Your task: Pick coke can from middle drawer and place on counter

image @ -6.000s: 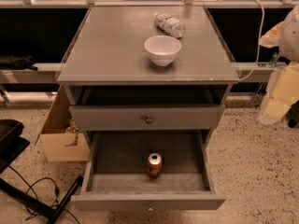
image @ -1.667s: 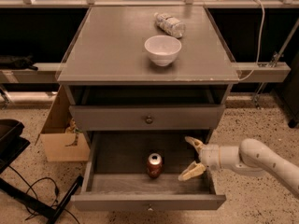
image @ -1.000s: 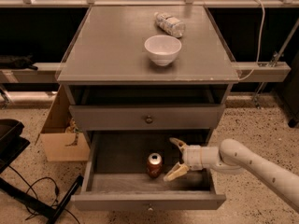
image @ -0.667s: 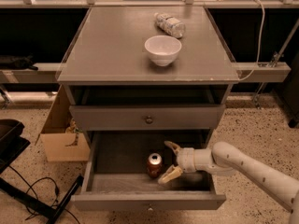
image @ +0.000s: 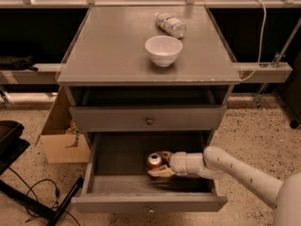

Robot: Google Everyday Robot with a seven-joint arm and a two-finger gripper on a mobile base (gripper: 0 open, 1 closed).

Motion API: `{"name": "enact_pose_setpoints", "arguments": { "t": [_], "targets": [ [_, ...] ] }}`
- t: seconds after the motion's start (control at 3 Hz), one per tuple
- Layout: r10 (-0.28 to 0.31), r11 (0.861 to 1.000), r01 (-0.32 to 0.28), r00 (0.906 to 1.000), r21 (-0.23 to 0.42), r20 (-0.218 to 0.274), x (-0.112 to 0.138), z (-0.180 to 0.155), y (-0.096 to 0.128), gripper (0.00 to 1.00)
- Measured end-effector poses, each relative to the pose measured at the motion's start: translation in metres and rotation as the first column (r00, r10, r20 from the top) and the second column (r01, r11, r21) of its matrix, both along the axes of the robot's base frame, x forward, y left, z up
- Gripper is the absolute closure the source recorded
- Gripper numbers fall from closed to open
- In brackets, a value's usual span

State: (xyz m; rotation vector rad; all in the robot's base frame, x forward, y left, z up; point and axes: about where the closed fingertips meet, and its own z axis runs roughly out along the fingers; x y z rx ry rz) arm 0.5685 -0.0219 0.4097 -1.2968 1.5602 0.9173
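Can axis: the coke can (image: 154,161) stands upright, long axis vertical, silver top facing up.
Can place: on the floor of the pulled-out middle drawer (image: 117,157), near its centre, below the counter (image: 117,51).
Gripper: the gripper (image: 161,164) reaches in from the right, low inside the drawer, pointing left.
Fingers: spread apart; the fingers (image: 160,173) flank the can's right side, one behind, one in front; contact cannot be told.
Counter top: a white bowl (image: 163,50), with a water bottle (image: 170,25) lying behind it.

Coke can (image: 154,160), middle drawer (image: 146,204), at tool (image: 159,164)
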Motion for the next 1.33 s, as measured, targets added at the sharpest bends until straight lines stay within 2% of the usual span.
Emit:
{"name": "enact_pose_setpoints", "arguments": {
  "t": [0.33,0.67,1.0,1.33],
  "targets": [
    [0.002,1.0,-0.002,1.0,-0.012,0.005,0.001,0.004,0.008,0.71],
    [0.014,0.999,-0.015,0.9997,-0.047,-0.022,-0.022,0.042,0.0,0.94],
    [0.106,0.992,-0.111,0.9918,-0.061,-0.07,-0.069,0.118,0.007,1.0],
    [0.227,0.969,-0.233,0.9716,-0.085,-0.066,-0.083,0.261,0.03,1.0]
  ]
}}
